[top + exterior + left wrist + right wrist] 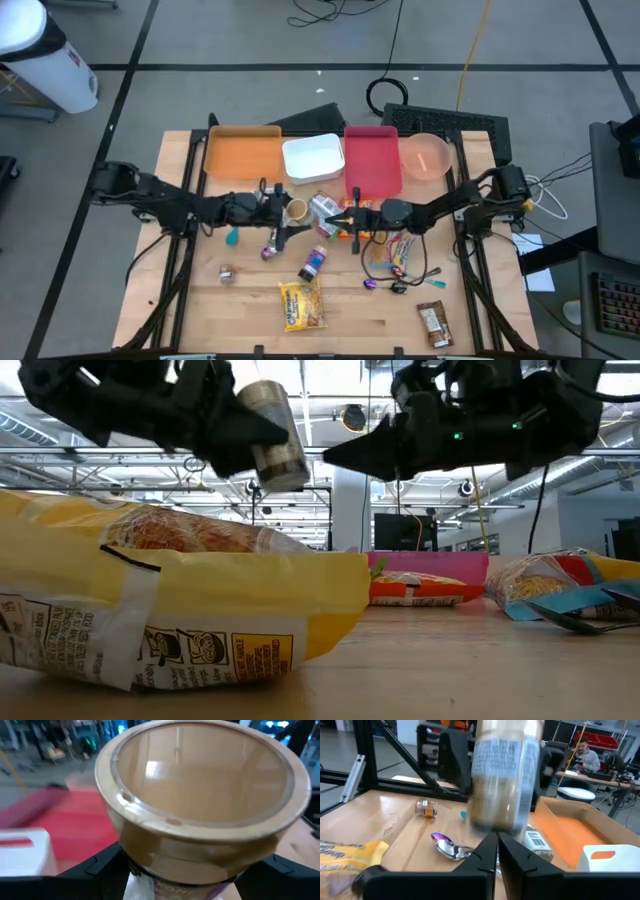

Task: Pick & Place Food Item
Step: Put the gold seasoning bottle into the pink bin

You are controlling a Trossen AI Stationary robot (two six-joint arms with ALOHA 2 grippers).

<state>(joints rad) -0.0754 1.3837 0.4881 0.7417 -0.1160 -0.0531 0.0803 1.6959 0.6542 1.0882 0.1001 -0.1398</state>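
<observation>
A round jar (296, 211) with a tan top (200, 775) and a printed label hangs above the table's middle, my left gripper (283, 213) shut on it. The low view shows the jar (272, 438) well above the wood, slightly tilted. My right gripper (347, 215) points at it from the right, fingers shut and holding nothing. Its tips (335, 457) stand a short way from the jar (505, 775). My left gripper pinches the jar's side wall (137, 857) between its two fingers (102, 867), one on each side, below the tan top. The fingers come about level from the table's left. The jar is lifted clear of the table, nearly upright, top up and leaning a little.
Along the far edge stand an orange tray (243, 152), a white container (313, 158), a red tray (372, 158) and a pink plate (426, 156). A foil packet (325, 208), a yellow bag (302, 303), a purple bottle (313, 262), snack packets (400, 250) and a brown bar (434, 323) lie on the wood.
</observation>
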